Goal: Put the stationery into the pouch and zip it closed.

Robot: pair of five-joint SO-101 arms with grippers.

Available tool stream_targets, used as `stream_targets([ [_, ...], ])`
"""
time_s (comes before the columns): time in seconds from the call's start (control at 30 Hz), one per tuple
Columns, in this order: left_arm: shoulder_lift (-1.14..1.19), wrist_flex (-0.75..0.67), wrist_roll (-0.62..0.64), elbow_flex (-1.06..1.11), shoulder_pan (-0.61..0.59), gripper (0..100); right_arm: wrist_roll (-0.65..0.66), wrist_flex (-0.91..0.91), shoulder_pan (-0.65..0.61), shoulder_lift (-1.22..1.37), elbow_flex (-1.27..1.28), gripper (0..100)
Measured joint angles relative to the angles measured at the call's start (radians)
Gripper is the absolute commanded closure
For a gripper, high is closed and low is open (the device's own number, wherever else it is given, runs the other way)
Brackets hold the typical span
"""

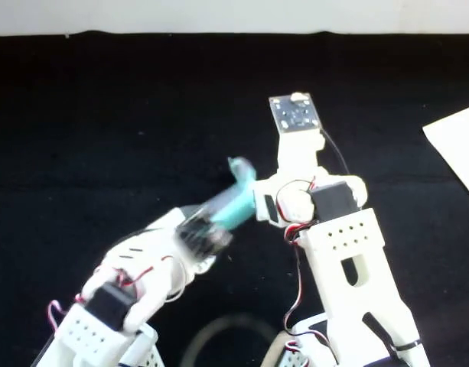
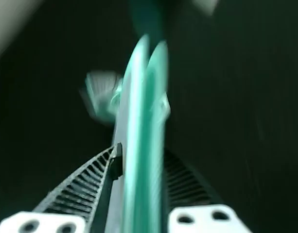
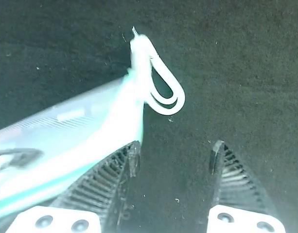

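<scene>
My left gripper (image 2: pixel 141 158) is shut on a teal, see-through pouch (image 2: pixel 144 116), whose thin edge runs straight out between the fingers. From above, the pouch (image 1: pixel 232 202) is lifted off the black table and slants from the left gripper (image 1: pixel 207 233) toward the right arm's wrist (image 1: pixel 299 164). My right gripper (image 3: pixel 175 145) is open with nothing between its fingers. The pouch (image 3: pixel 76 136) lies against the outer side of one finger (image 3: pixel 131 155), and its white loop zipper pull (image 3: pixel 163 92) hangs just beyond the fingertips. I cannot make out any stationery.
A black cloth (image 1: pixel 127 115) covers the table. A white sheet (image 1: pixel 457 145) lies at the right edge. A dark cable (image 1: pixel 219 336) curls near the front between the two arm bases. A pale wall strip (image 1: pixel 234 15) runs along the back.
</scene>
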Motion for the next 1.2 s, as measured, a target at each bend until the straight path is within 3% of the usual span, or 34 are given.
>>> stream_targets([
  [0.13,-0.002,0.207,0.0,-0.178,0.002,79,0.0,0.0,-0.003,0.0,0.0,76.0],
  [0.3,-0.009,0.31,0.0,-0.436,0.0,81,0.0,-0.002,-0.038,0.0,0.0,76.3],
  [0.47,-0.012,0.318,0.0,-0.649,-0.038,97,0.0,-0.048,-0.178,0.0,0.0,77.1],
  [0.53,-0.014,0.318,-0.002,-0.672,-0.092,98,0.0,-0.069,-0.206,0.0,0.0,83.0],
  [0.6,-0.014,0.311,-0.002,-0.651,-0.166,99,0.0,-0.103,-0.204,0.0,0.0,95.6],
  [0.63,-0.014,0.287,-0.002,-0.618,-0.215,99,0.0,-0.133,-0.184,0.0,0.006,99.8],
  [0.7,-0.012,0.199,-0.003,-0.52,-0.325,99,0.0,-0.212,-0.123,-0.002,0.037,97.4],
  [0.83,-0.006,-0.115,-0.005,-0.258,-0.539,99,0.0,-0.404,0.044,-0.002,0.161,99.1],
  [0.93,0.0,-0.319,-0.005,-0.1,-0.617,99,0.0,-0.54,0.104,-0.002,0.282,99.2],
  [1.2,0.0,-0.388,-0.005,0.124,-0.658,99,0.0,-0.686,0.114,0.0,0.532,99.2],
])
